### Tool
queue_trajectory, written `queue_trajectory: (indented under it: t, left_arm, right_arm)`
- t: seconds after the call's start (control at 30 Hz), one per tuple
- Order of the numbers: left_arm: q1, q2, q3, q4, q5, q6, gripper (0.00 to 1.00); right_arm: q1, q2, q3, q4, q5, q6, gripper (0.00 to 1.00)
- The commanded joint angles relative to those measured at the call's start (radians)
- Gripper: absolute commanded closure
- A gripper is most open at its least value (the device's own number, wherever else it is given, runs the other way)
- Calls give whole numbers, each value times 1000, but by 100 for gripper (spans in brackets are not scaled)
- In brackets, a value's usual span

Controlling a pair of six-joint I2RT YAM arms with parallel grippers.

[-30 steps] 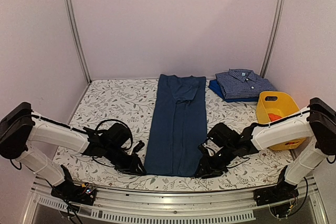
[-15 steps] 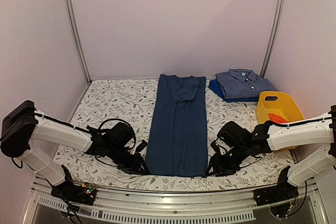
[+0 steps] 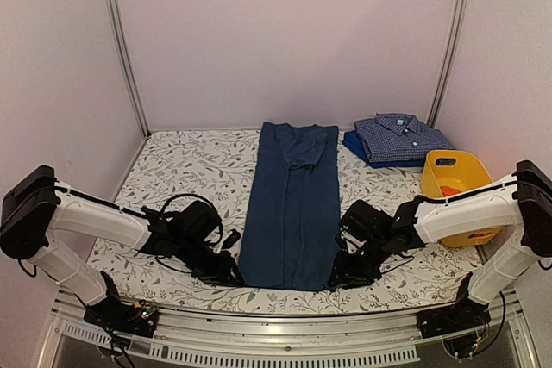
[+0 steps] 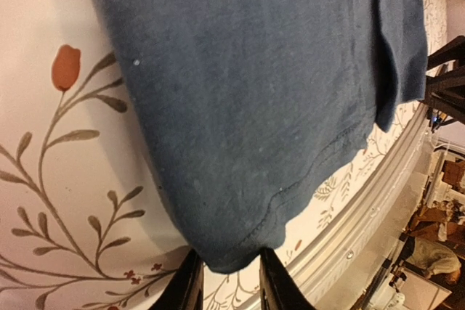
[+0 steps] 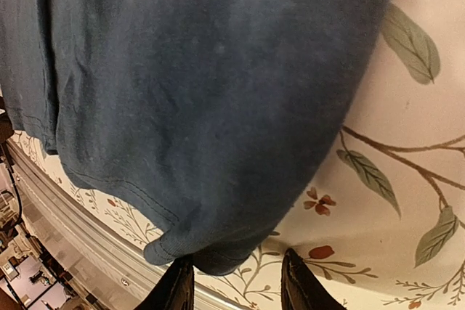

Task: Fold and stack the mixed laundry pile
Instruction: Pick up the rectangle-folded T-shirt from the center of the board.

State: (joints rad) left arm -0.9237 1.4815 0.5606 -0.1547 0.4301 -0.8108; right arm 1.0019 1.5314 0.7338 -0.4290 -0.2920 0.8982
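Right arm is swinging back in toward the navy shirt after sitting further out half a second ago, and the left arm is holding still.

Navy shirt is lying flat down the middle of the table, long axis running near to far, shoulders at the far end and hem at the near edge. Both pincers are sitting at that hem, one on each near corner, so neither arm is nearer than the other.

Left pincer is standing narrow with the left hem corner filling the gap between its fingers, and it looks to be pinching the cloth. Right pincer is standing about half open and straddling the right hem corner; I cannot tell whether it is actually clamping.

Garment is stretching straight away from both pincers toward the far wall, so the likely fold means carrying the hem away along that axis toward the shoulders, both corners level.

Blue check shirt is sitting folded at the far right on top of a plain blue garment. Red-orange cloth is waiting in the yellow basket, not yet folded.
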Motion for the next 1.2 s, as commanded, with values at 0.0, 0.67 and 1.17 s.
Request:
queue_trajectory:
  t: [0.0,0.67,1.17]
  left_arm:
    - [-27,-1,9,-58,-47,1,73]
    - [-89,64,48,-84,-86,-5,82]
    - [-167,-152,40,-194,-70,9,100]
  right_arm:
    - [36,73,18,-37,52,-10,59]
    - [113,61,-12,-88,86,16,100]
    - [198,-82,29,-80,76,42,100]
